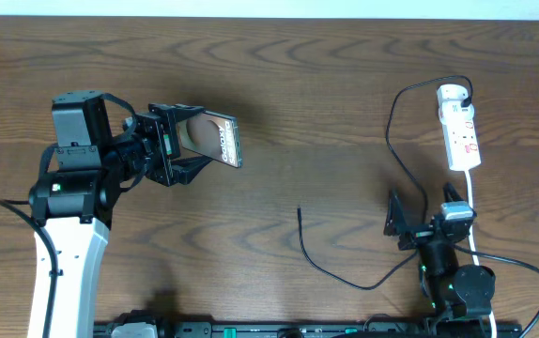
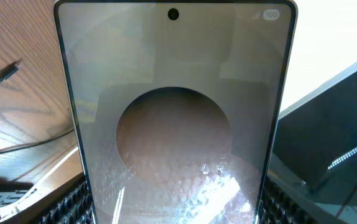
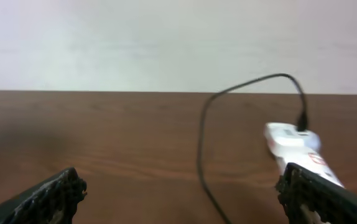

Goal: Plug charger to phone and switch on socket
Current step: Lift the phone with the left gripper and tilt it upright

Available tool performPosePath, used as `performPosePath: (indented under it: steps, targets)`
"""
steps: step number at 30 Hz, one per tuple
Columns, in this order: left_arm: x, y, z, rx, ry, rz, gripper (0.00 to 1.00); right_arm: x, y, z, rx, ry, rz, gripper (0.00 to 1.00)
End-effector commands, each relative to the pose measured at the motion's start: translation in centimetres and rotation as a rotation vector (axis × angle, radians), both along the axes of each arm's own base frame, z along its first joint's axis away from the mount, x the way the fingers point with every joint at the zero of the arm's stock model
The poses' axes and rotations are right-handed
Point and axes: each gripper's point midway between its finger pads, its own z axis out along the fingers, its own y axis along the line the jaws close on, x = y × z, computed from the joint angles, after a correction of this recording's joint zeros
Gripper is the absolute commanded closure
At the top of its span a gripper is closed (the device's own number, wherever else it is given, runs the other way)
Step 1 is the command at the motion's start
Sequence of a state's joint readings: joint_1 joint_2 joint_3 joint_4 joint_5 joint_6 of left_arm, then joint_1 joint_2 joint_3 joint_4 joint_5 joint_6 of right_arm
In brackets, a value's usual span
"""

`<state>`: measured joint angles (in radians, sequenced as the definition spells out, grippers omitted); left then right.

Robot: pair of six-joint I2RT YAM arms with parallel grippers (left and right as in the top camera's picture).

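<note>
My left gripper is shut on the phone and holds it off the table, tilted, at the left. In the left wrist view the phone fills the frame between the two pads. The charger cable lies on the table with its free connector tip in the middle. It loops up to a black plug seated in the white socket strip at the far right. My right gripper is open and empty just below the strip, the cable and the socket ahead of it.
The socket's white cord runs down past the right arm. A black cable loops back from the right gripper's wrist. A pale wall stands behind the table's far edge.
</note>
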<state>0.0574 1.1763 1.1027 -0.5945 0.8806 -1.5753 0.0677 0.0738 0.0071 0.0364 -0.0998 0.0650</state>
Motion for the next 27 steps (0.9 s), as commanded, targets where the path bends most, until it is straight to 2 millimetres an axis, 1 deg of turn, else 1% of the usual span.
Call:
performPosePath:
  steps: [1, 3, 4, 8, 11, 16, 17, 19, 22, 24, 25, 27]
  targets:
    - [0.5, 0.2, 0.9, -0.004, -0.018, 0.015, 0.92, -0.5, 1.6, -0.6, 0.022, 0.040, 0.095, 0.01]
    - [0.7, 0.2, 0.5, 0.001, -0.014, 0.008, 0.93, -0.5, 1.6, -1.2, 0.052, 0.075, 0.092, 0.01]
    - [0.8, 0.2, 0.4, 0.005, -0.016, 0.004, 0.93, -0.5, 1.6, -1.2, 0.063, 0.076, 0.092, 0.01]
    - [1.0, 0.2, 0.1, 0.006, -0.010, -0.007, 0.93, -0.7, 1.9, -0.3, 0.070, 0.071, 0.111, 0.01]
    - [1.0, 0.2, 0.0, 0.006, -0.008, -0.007, 0.93, -1.1, 1.8, 0.9, 0.065, 0.098, 0.109, 0.01]
    - [1.4, 0.8, -0.4, 0.068, -0.041, 0.003, 0.93, -1.4, 1.8, 6.2, 0.032, 0.103, 0.111, 0.01]
    - [1.5, 1.0, -0.7, 0.092, -0.046, 0.010, 0.93, -1.3, 1.9, 7.5, 0.032, 0.121, 0.112, 0.01]
    - [1.5, 1.5, -1.2, 0.128, -0.038, 0.023, 0.93, -0.9, 2.1, 9.3, 0.007, 0.179, 0.128, 0.01]
    - [1.5, 2.5, -2.3, 0.220, -0.046, 0.037, 0.93, 0.3, 2.7, 11.2, -0.020, 0.314, 0.164, 0.01]
    - [1.4, 3.3, -3.1, 0.280, -0.034, 0.053, 0.93, 1.3, 3.4, 12.0, -0.033, 0.411, 0.206, 0.01]
    - [1.3, 3.8, -3.6, 0.308, -0.014, 0.069, 0.93, 1.7, 3.8, 12.3, -0.034, 0.456, 0.231, 0.01]
    - [0.6, 5.3, -5.2, 0.387, 0.066, 0.122, 0.93, 2.9, 4.9, 12.8, -0.010, 0.600, 0.298, 0.01]
